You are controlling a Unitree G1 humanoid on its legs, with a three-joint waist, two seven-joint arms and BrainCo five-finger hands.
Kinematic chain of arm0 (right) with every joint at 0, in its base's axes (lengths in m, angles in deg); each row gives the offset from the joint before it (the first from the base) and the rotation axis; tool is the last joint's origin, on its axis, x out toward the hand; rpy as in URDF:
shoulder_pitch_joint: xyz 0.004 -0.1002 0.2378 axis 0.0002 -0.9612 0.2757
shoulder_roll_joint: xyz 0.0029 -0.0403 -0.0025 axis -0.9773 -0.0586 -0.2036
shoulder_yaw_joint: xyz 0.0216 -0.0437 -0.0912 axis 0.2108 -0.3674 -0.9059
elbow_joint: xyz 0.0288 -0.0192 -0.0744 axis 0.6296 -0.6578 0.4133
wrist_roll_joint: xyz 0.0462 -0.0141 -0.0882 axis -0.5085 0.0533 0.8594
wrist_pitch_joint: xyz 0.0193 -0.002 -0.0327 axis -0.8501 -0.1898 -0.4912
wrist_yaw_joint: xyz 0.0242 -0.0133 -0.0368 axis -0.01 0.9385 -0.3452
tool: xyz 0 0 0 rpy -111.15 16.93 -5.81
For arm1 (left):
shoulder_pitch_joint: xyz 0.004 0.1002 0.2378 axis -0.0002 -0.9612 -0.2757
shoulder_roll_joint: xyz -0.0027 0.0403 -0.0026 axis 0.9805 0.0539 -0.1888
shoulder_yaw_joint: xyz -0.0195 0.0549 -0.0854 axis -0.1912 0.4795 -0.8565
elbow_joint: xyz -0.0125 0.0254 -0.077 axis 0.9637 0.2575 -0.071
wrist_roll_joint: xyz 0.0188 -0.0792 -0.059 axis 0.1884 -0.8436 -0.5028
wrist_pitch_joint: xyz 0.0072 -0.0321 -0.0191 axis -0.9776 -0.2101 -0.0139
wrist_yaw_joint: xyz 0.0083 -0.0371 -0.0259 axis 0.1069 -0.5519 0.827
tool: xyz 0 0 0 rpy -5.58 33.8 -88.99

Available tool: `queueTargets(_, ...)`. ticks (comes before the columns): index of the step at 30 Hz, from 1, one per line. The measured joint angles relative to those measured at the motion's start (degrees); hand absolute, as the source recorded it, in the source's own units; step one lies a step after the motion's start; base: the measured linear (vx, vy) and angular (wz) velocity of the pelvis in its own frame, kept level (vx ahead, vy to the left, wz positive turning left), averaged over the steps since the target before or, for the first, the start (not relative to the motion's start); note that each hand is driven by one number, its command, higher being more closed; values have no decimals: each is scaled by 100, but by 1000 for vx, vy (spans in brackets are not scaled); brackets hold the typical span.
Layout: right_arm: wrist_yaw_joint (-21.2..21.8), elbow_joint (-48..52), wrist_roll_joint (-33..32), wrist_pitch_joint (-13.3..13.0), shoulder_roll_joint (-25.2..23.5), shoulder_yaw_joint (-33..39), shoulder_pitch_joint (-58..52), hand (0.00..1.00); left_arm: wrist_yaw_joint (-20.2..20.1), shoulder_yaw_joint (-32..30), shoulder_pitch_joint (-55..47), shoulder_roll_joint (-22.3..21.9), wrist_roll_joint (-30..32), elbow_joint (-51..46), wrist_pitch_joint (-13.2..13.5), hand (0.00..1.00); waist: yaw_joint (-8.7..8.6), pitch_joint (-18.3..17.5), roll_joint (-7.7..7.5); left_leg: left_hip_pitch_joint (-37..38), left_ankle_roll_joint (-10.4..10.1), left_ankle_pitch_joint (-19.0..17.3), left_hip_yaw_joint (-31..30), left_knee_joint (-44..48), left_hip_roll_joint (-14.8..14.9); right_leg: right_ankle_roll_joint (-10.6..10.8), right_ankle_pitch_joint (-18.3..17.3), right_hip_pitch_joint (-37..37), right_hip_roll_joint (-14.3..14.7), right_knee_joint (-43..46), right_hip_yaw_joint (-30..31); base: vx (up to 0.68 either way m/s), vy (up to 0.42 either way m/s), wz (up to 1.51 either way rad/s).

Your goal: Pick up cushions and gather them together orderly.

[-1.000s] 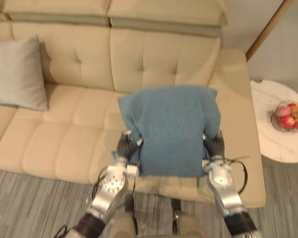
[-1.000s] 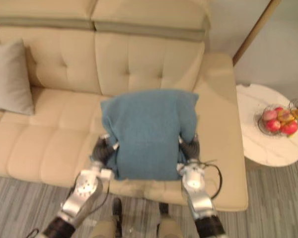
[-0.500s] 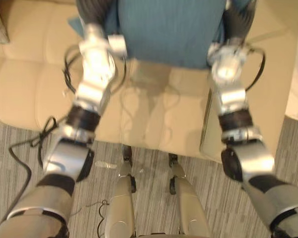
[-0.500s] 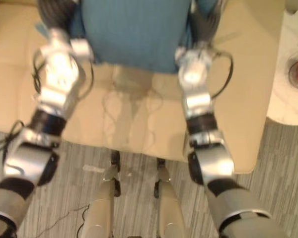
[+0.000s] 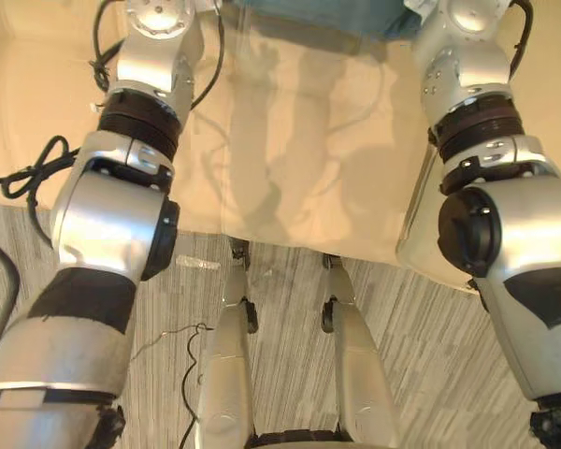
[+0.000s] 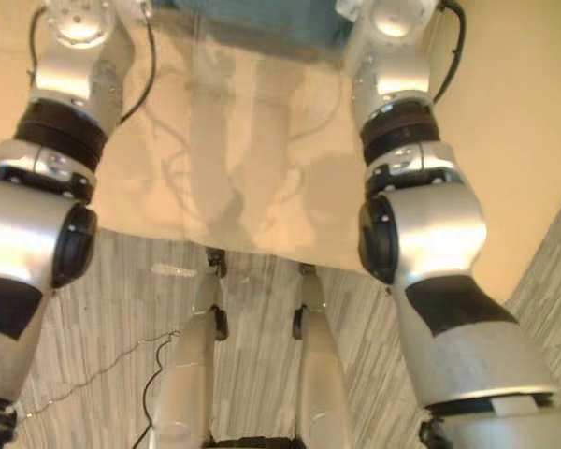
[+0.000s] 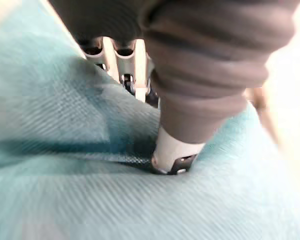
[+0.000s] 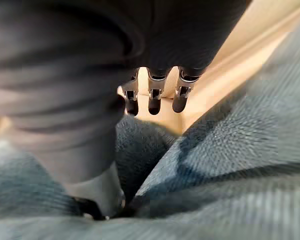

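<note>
A blue cushion (image 5: 309, 14) lies on the cream sofa seat (image 5: 290, 140), with just its near edge showing between my two forearms at the top of the eye views. In the left wrist view my left hand (image 7: 135, 60) rests against the cushion's (image 7: 90, 190) teal cloth: the fingers (image 7: 127, 82) are straight and the thumb (image 7: 172, 152) presses into a fold. In the right wrist view my right hand (image 8: 155, 95) has straight fingers standing free over the sofa, while its thumb (image 8: 97, 195) lies on the cushion (image 8: 230, 165).
The sofa's front edge (image 5: 299, 248) runs across the eye views, with grey striped carpet (image 5: 421, 355) below it. The sofa's right end (image 6: 514, 140) stands past my right arm.
The whole picture has swung downward, so the cushion has slid to the top edge. Both arms reach farther over the seat. A few seconds ago both hands clasped the cushion's sides.
</note>
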Motion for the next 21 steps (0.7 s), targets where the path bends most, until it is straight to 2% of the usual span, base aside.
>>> queueTargets(3,94,460,-1,-2,-44,-114,-578,0,-3,-347,-456,-189,-24,-355,5,0,54,0,0,7,-3,-3,120,84,66,0,-1,-59,55,180,51,3,6,-12)
queueTargets(10,278,1117,63,-40,-176,-259,-1479,0,-122,-669,-1086,-215,1,-905,11,0,184,0,0,4,-85,-71,126,375,240,22,-44,-222,193,727,63,-28,-5,-7)
queueTargets(12,329,1343,66,-49,-204,-258,-1668,0,-175,-827,-1177,-213,-4,-1022,18,0,193,0,0,-33,-86,-109,124,454,245,25,-157,-298,192,900,62,-55,-5,3)
queueTargets(13,347,1520,70,-52,-213,-255,-1813,0,-216,-930,-1257,-196,-6,-1163,34,0,205,0,0,-32,-84,-230,125,491,248,-22,-348,-320,188,1024,58,-50,-8,10)
queueTargets(17,366,2461,184,-54,-200,-103,-2319,0,-329,-1107,-1656,108,-119,-1898,149,0,269,0,0,-69,-98,-238,121,690,281,-93,-559,-367,195,1273,11,-69,-30,5)
queueTargets(21,403,3932,300,-269,-55,164,-3206,0,-357,-1147,-2307,436,-181,-2648,376,0,291,-2,-2,308,-95,-256,113,717,292,-85,-631,-16,198,1382,-10,-28,-31,5)
